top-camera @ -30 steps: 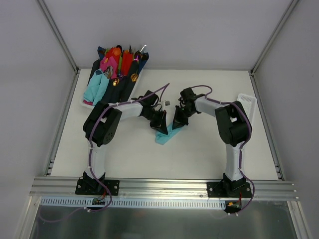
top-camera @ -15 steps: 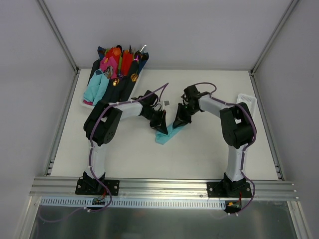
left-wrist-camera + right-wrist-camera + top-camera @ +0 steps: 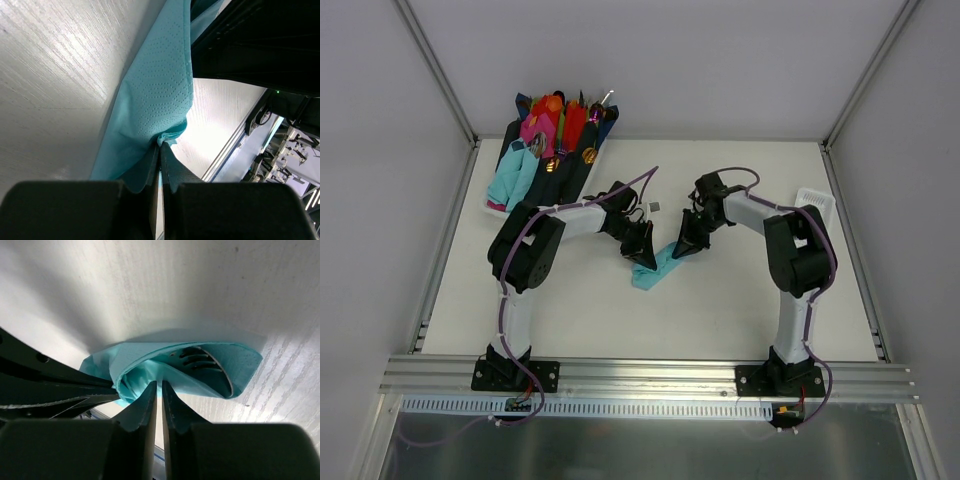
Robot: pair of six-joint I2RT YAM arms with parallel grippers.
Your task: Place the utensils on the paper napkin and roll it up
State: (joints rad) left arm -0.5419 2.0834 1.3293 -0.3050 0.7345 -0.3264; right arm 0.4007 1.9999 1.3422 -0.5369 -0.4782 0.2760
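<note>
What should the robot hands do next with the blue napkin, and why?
Probably the right gripper should pinch the loose fold and roll it over a bit more. The paper napkin is only loosely curled, the utensils show inside its open end, and the left gripper is shut on one edge.

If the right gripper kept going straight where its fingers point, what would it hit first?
The paper napkin. The right gripper has its nearly closed tips at the roll's open end, and the utensils are tucked inside just beside that line. Whether it touches or grips the paper is unclear.
</note>
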